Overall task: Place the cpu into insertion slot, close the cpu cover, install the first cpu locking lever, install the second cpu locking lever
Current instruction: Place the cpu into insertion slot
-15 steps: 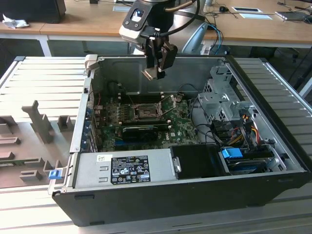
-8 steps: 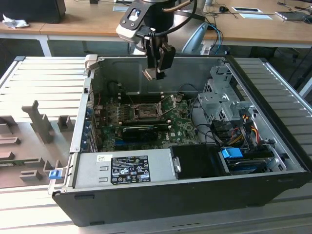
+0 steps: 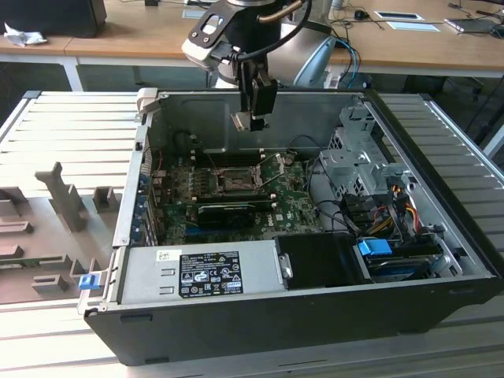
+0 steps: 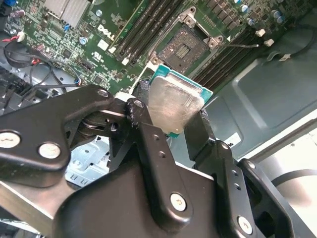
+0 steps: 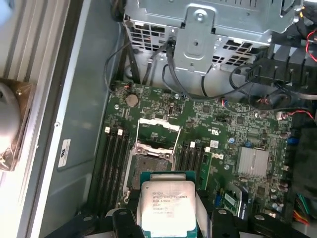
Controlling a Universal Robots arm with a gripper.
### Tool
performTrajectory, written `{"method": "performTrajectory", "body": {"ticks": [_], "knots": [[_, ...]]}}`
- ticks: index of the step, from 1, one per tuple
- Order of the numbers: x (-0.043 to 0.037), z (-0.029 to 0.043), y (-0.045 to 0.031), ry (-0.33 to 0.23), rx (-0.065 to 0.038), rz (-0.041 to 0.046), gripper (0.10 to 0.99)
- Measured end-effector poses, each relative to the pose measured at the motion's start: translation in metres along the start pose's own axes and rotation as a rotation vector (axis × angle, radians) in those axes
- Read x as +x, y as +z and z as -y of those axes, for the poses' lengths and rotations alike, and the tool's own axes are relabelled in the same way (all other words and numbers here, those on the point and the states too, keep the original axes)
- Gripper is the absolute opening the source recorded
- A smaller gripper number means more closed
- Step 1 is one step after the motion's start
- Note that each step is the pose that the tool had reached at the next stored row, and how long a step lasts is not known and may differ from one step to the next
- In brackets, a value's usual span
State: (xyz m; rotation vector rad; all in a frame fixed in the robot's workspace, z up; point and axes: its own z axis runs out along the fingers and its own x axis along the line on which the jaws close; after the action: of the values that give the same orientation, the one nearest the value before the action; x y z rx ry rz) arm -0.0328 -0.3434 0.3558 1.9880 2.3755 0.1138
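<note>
The black pincer (image 3: 252, 120) of the silver-and-black arm (image 3: 236, 31) is hanging over the open black metal computer case (image 3: 315, 315), gripping the small flat pale silver-grey cpu (image 3: 239, 120) at its tip. Lower down inside the case, the square silver-rimmed insertion slot (image 3: 234, 181) is sitting in the green circuit board (image 3: 295, 209), well apart from the chip. The case is lying on a grey ribbed surface (image 3: 71, 126), with a grey labelled power-supply box (image 3: 197, 272) sitting along its near wall.

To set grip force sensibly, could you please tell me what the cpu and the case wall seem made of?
The cpu: pale silver metal lid, dull sheen with soft reflections, on a green rim, probably circuit laminate. The case wall: flat grey sheet metal, matt, probably painted or plated steel.
</note>
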Motion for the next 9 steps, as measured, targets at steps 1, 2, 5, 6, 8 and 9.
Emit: {"method": "performTrajectory", "body": {"ticks": [1,2,5,6,8,9], "knots": [[0.0000,0.0003,0.0016,0.002,0.000,0.0001,0.529],[0.0000,0.0004,0.0028,0.002,0.000,0.0001,0.529],[-0.0001,0.0007,0.0064,0.004,0.000,0.0005,0.529],[-0.0001,0.0007,0.0072,0.005,0.000,0.0005,0.529],[-0.0001,0.0008,0.0083,0.008,0.000,0.0007,0.529],[-0.0001,0.0009,0.0086,0.009,0.000,0.0008,0.529]]}}
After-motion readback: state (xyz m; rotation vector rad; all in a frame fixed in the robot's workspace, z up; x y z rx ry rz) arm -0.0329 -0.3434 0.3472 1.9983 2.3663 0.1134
